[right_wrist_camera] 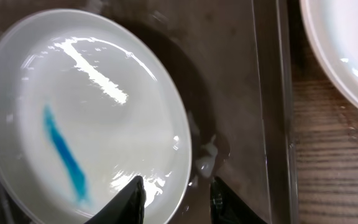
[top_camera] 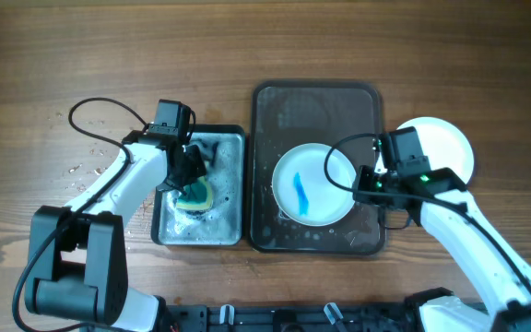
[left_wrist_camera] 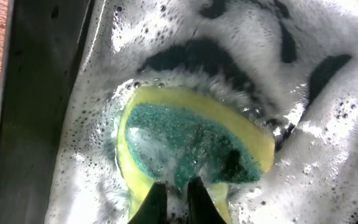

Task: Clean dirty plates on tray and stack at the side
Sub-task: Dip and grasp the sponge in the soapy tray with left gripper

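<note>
A white plate (top_camera: pixel 313 184) with a blue streak lies on the dark tray (top_camera: pixel 316 106). In the right wrist view the plate (right_wrist_camera: pixel 92 124) fills the left. My right gripper (top_camera: pixel 364 181) (right_wrist_camera: pixel 176 199) is open, with one finger over the plate's right rim and the other over the wet tray (right_wrist_camera: pixel 241 93). A yellow and green sponge (top_camera: pixel 196 195) (left_wrist_camera: pixel 191 143) lies in foam in the metal basin (top_camera: pixel 169 231). My left gripper (top_camera: pixel 190 171) (left_wrist_camera: pixel 173 199) is shut empty over the sponge. A clean white plate (top_camera: pixel 445 148) (right_wrist_camera: pixel 347 50) lies on the table right of the tray.
The basin wall (left_wrist_camera: pixel 42 93) stands close on the left of the sponge. Water drops (top_camera: pixel 86 171) lie on the wood left of the basin. A small white blob (right_wrist_camera: pixel 205 163) sits on the tray beside the plate rim. Cables loop over both arms.
</note>
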Tool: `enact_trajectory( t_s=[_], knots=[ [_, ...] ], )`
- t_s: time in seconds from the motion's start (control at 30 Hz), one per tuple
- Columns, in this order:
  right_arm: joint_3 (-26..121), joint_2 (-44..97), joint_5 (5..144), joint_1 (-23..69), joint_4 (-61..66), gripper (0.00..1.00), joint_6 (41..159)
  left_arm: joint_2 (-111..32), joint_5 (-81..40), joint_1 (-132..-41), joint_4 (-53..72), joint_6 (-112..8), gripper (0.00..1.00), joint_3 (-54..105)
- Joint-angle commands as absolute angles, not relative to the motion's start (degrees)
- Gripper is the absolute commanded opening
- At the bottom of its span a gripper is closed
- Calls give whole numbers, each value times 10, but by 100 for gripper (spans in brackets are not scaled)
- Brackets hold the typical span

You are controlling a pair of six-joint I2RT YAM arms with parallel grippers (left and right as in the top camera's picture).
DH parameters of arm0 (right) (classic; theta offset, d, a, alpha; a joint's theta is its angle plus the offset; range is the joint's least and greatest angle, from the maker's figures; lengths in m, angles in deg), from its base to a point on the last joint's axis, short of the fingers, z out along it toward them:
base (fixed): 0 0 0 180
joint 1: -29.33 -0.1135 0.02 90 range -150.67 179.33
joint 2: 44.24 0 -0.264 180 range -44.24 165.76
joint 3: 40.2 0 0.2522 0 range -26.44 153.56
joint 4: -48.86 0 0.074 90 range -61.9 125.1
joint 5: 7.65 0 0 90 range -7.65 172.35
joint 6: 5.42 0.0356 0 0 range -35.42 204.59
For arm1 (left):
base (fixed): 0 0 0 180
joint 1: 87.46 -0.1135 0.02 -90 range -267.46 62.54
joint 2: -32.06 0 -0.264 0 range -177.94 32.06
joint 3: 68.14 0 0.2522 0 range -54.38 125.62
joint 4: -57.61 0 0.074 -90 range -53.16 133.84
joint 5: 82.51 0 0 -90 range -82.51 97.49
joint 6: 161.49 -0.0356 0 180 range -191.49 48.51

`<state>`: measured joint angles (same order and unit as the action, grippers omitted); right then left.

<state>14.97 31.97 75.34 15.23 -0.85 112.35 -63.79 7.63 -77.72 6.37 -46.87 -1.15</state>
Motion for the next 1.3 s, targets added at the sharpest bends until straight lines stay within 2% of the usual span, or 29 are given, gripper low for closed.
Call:
enact_trajectory(
  t_s=[0.0,0.07,0.2,0.27,0.4,0.53,0.7,0.77,0.8,0.9,1.23,1.27],
  knots=[
    [151,362,731,151,26,35,1082,-642,66,-778,44,-506,4,-13],
    [151,379,690,151,52,36,1037,-630,45,-778,10,-533,4,16],
    [151,385,711,151,61,39,1043,-599,45,-778,-48,-533,4,67],
    [151,385,734,151,62,50,1043,-577,45,-778,-66,-533,4,84],
    [151,393,735,151,62,56,1041,-554,45,-778,-83,-533,4,86],
    [151,411,736,151,64,59,1041,-559,51,-778,-75,-531,4,60],
    [151,435,736,151,71,61,1041,-568,52,-778,-3,-530,4,-16],
    [151,446,736,151,87,61,1041,-570,52,-778,22,-529,14,-39],
    [151,452,736,151,93,61,1042,-570,52,-778,29,-529,26,-46],
    [151,460,735,151,100,61,1042,-570,52,-778,34,-529,38,-47],
    [151,460,735,151,93,61,1043,-606,56,-778,122,-526,40,-97],
    [151,460,735,151,92,61,1042,-614,56,-778,124,-527,36,-97]
  ],
)
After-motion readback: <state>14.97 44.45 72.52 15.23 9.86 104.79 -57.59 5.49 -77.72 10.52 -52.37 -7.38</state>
